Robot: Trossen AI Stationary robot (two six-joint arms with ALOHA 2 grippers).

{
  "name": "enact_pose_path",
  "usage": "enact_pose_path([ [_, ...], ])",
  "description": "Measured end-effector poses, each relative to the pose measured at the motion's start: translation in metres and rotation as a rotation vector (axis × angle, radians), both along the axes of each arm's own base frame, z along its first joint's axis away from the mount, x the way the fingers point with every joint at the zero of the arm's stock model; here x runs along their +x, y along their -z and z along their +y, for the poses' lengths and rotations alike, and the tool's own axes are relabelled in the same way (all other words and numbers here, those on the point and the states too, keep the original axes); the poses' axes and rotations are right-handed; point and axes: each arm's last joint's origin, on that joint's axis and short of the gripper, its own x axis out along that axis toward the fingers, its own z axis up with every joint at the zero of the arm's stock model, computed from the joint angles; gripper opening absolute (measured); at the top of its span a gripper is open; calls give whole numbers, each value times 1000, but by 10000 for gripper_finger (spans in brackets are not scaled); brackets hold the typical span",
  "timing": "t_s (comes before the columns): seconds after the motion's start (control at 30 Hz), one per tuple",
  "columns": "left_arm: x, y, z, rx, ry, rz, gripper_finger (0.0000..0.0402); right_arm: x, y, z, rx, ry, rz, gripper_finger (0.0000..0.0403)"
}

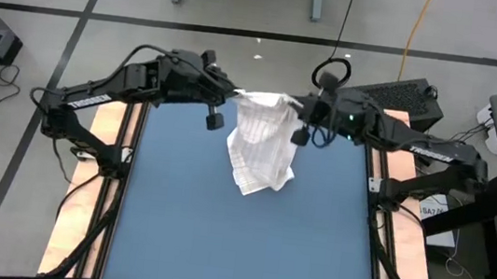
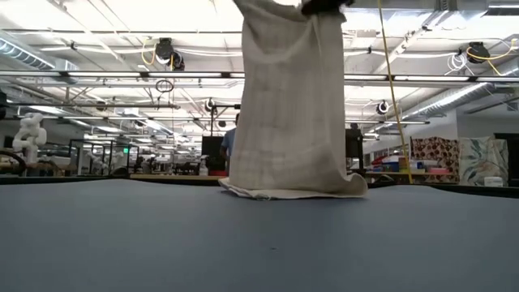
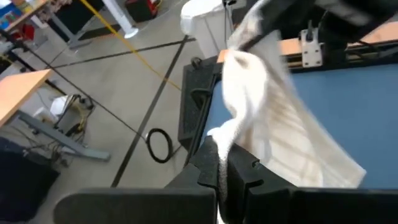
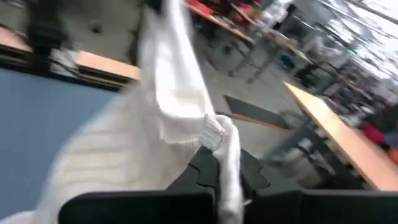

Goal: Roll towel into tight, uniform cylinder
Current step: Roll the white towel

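The white towel [image 1: 262, 146] with faint grey grid lines hangs over the far middle of the blue table [image 1: 172, 234]. My two grippers hold it up by its top edge. My left gripper [image 1: 239, 94] is shut on the top left corner and my right gripper [image 1: 301, 108] on the top right corner. Between them the top edge sags a little. In the low view the towel [image 2: 292, 105] hangs as a tall sheet, and its lower hem [image 2: 292, 193] lies crumpled on the table. My left gripper pinches the towel's top corner [image 3: 225, 134] between its two shut fingers, coming nearly level from the table's left. A bunched bit of cloth sticks out past the fingertips, and the rest hangs down to the table. My right gripper pinches the other top corner [image 4: 216, 134] between its shut fingers, nearly level from the table's right. The cloth bunches at the fingertips and falls away below, its lower end on the table.
Black rails [image 1: 121, 191] and orange side boards [image 1: 82, 196] run along the table's left and right edges. A dark case [image 1: 408, 97] sits beyond the far right corner. The near half of the blue surface [image 2: 243, 243] is bare.
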Motion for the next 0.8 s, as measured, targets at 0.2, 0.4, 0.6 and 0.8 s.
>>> enact_pose_path([
  [0.2, 0, 6, 7, -70, -55, -27, 4, -2, 21, -19, 273, -64, -50, 4],
  [0.4, 1, 7, 2, -270, -61, -91, 4, 1, 29, -6, 571, -111, -100, 4],
  [0.6, 3, 9, -19, -607, 6, -115, 4, -15, 22, 25, 862, -107, -135, 4],
  [0.8, -2, -10, -52, -781, 137, -227, 4, -38, -2, 50, 1068, -250, -232, 4],
])
